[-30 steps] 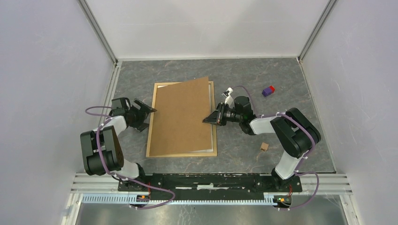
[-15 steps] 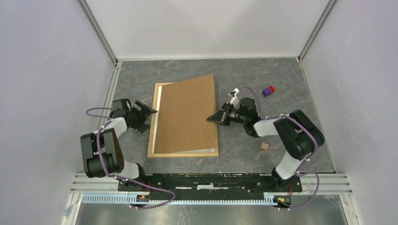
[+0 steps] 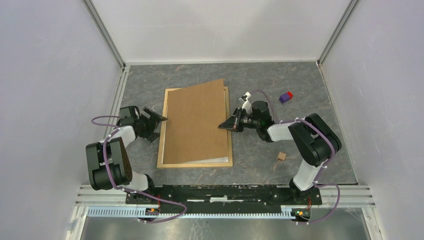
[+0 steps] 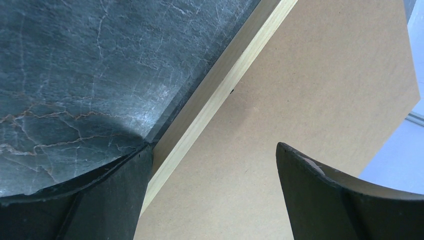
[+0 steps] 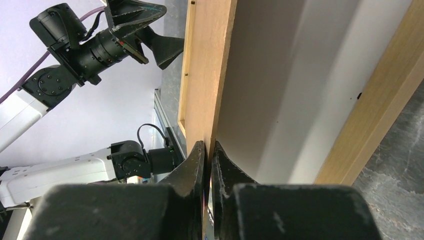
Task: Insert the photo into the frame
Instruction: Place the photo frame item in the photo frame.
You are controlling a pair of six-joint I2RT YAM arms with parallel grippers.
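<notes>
Top external, board point(image 3: 195, 122) covering frame point(image 3: 162, 146), pinched by right tool point(image 3: 223, 127), left tool point(image 3: 156, 126) agape, empty

purple-red block point(image 3: 285, 97): upper right, on table
small brown cube point(image 3: 282, 157): lower right
table point(image 3: 260, 80): grey marbled

Frame point(image 3: 195, 165): light wood, lying flat.
Backing board point(image 3: 195, 125): brown, askew on frame.
Right gripper point(image 3: 224, 125): frame's right side, at the board's edge.
Left gripper point(image 3: 159, 126): frame's left side.
Purple block point(image 3: 285, 97), wooden cube point(image 3: 282, 156): right of frame.
</notes>
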